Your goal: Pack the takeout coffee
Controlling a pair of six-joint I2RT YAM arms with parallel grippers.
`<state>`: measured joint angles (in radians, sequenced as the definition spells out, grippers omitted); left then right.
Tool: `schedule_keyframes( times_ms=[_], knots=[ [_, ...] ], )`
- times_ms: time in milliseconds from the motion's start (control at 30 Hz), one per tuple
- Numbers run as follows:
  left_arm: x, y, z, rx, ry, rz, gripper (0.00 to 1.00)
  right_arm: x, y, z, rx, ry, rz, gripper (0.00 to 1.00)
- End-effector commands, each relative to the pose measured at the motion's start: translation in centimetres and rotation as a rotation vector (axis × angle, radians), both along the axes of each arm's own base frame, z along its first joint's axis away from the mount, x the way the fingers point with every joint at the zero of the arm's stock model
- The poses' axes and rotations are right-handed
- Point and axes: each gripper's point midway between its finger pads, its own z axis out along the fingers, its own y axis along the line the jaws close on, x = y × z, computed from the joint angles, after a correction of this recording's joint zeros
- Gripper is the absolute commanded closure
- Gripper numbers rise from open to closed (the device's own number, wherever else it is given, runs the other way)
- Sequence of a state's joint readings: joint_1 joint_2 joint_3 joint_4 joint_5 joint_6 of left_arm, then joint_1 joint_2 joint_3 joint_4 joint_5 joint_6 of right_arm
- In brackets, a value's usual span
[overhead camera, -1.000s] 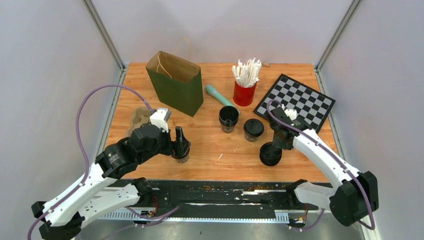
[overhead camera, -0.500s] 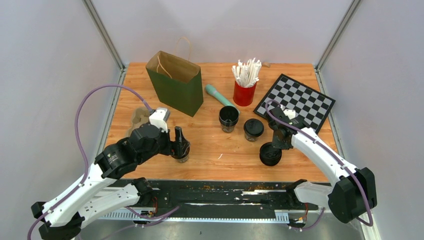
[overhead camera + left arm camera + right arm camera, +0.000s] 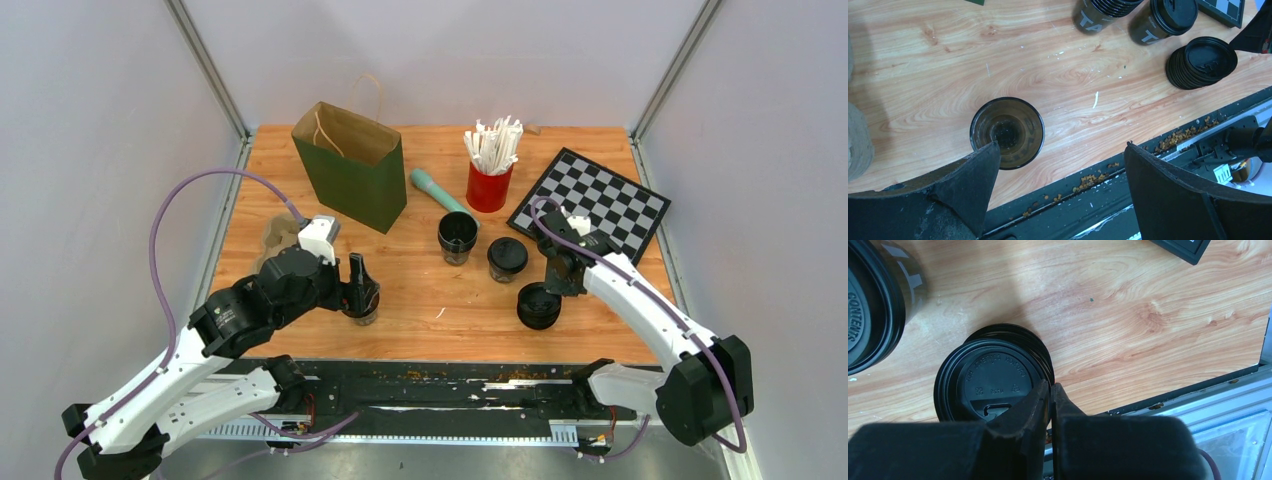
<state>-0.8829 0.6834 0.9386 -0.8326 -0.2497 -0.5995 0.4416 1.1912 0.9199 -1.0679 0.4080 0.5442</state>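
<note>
An open, empty dark coffee cup (image 3: 362, 302) stands near the table's front, left of centre. My left gripper (image 3: 358, 288) hovers over it, open; in the left wrist view the cup (image 3: 1007, 132) sits by the left finger (image 3: 973, 175), not between the jaws. A stack of black lids (image 3: 539, 306) lies at the front right. My right gripper (image 3: 556, 284) is shut on the rim of the top lid (image 3: 990, 380), which sits slightly off the stack below. A lidded cup (image 3: 507, 258) and a stack of open cups (image 3: 458, 236) stand mid-table.
A green paper bag (image 3: 350, 166) stands open at the back left. A cardboard carrier (image 3: 278, 240) lies behind my left arm. A teal tool (image 3: 437, 190), a red cup of white sticks (image 3: 490, 172) and a checkerboard (image 3: 590, 203) are at the back right.
My right gripper has closed on the top lid, which now sits a little off the stack. The left arm has not moved.
</note>
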Motion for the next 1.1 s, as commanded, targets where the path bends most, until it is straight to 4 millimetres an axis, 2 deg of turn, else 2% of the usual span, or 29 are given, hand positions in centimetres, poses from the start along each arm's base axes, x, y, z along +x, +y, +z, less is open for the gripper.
schedule_keyframes(
  times_ms=[0,67,167,300,400,533,667,933,1067],
  knots=[
    [0.47,-0.39,1.88,-0.036,-0.047,-0.002,0.00,0.57,0.26,0.90,0.006,-0.009,0.020,0.96],
    [0.47,-0.34,1.87,-0.034,-0.048,-0.001,0.00,0.58,0.38,0.80,0.012,-0.008,0.023,1.00],
    [0.47,-0.36,1.84,-0.034,-0.046,-0.001,0.00,0.61,0.33,0.81,0.009,-0.008,0.022,0.99],
    [0.48,-0.37,1.82,-0.032,-0.047,-0.002,0.00,0.77,0.05,0.83,-0.012,-0.006,0.016,0.86],
    [0.51,-0.41,1.79,-0.031,-0.046,-0.003,0.00,0.81,0.14,0.37,-0.014,0.010,0.018,0.83],
    [0.52,-0.41,1.81,-0.029,-0.047,-0.004,0.00,0.82,0.31,-0.02,-0.014,0.025,0.024,0.84],
    [0.50,-0.28,1.65,-0.021,-0.044,-0.002,0.00,0.93,0.10,0.28,-0.023,0.015,0.028,0.92],
    [0.57,-0.45,1.54,-0.024,-0.042,-0.002,0.00,1.16,0.03,0.82,-0.035,0.015,0.039,0.86],
    [0.60,-0.48,1.55,-0.024,-0.041,-0.002,0.00,1.07,0.17,0.53,-0.032,0.027,0.050,0.93]
  ],
)
